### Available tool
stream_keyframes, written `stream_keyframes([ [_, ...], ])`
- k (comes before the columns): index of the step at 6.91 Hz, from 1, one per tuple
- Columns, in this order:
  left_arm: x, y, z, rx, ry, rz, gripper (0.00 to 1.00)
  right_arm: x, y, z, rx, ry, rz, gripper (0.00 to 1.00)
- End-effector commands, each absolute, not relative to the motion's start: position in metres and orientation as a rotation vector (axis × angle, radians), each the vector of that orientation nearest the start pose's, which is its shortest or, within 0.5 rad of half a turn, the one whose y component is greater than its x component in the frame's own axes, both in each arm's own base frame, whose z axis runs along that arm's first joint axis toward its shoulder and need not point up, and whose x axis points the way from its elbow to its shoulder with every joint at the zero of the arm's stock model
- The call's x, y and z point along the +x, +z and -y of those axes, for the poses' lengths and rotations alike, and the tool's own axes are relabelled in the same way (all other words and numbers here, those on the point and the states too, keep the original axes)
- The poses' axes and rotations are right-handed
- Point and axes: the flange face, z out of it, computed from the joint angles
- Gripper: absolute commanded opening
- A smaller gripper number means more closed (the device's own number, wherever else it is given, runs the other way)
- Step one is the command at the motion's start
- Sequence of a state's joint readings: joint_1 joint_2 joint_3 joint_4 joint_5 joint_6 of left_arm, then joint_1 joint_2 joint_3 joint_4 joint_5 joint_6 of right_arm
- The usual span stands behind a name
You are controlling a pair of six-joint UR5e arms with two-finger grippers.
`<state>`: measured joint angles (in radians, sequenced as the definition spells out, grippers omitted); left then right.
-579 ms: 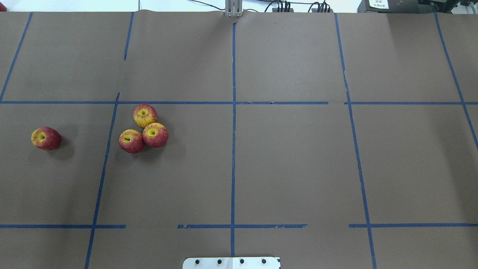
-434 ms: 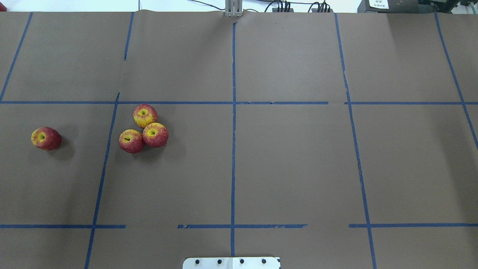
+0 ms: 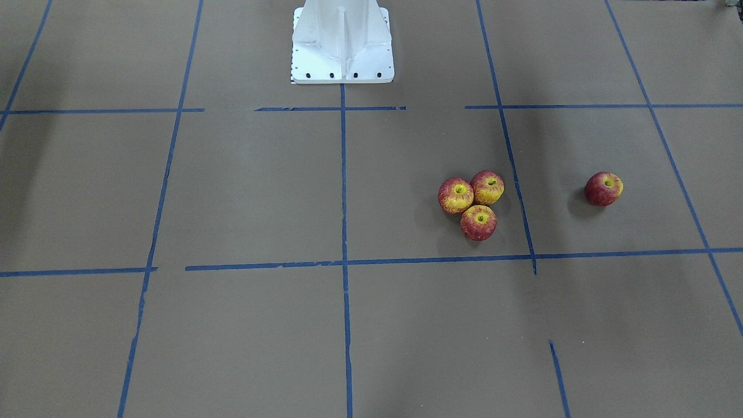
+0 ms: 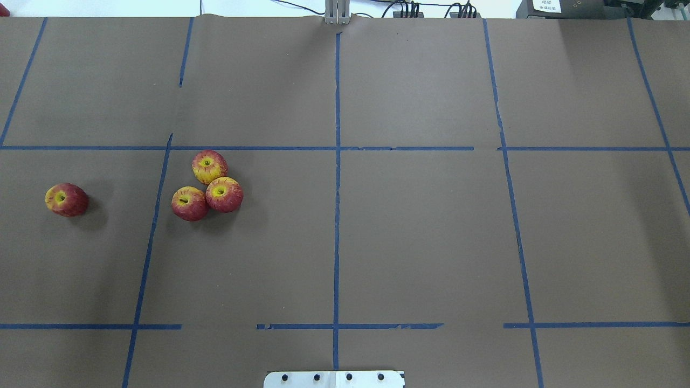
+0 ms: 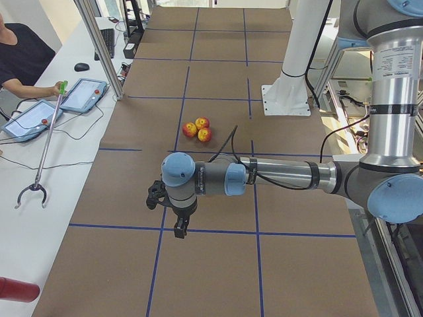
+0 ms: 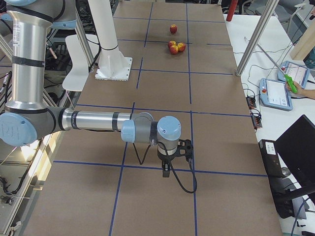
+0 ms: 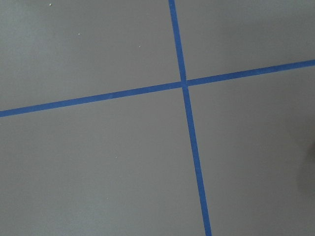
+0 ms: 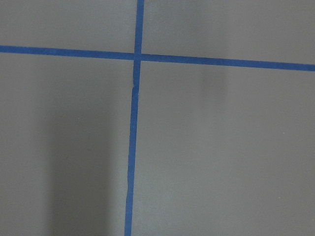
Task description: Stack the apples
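Note:
Three apples touch in a cluster on the brown table: one at the back, one at the front left, one at the front right. In the front-facing view the cluster is right of centre. A fourth, more solidly red apple lies alone further left; it also shows in the front-facing view. My left gripper shows only in the exterior left view, hanging above the table well short of the cluster. My right gripper shows only in the exterior right view, far from the apples. I cannot tell whether either gripper is open. Both wrist views show only table and tape.
Blue tape lines divide the table into squares. The white robot pedestal stands at the table's near middle edge. A side bench holds tablets and a long grabber tool; an operator's hand rests there.

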<state>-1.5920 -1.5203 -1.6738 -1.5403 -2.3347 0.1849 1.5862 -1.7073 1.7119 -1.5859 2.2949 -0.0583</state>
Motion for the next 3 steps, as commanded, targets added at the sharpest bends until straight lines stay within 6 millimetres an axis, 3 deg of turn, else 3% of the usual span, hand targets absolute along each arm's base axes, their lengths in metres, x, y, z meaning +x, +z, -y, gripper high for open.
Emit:
stream_keyframes([
  [1, -0.066, 0.643, 0.47, 0.143, 0.201, -0.75, 1.0, 0.074, 0.657, 0.432, 0.016, -0.037, 0.724, 1.0],
  [3, -0.054, 0.617, 0.476, 0.139, 0.11, -0.765, 1.0, 0.074, 0.657, 0.432, 0.018, -0.038, 0.724, 1.0],
])
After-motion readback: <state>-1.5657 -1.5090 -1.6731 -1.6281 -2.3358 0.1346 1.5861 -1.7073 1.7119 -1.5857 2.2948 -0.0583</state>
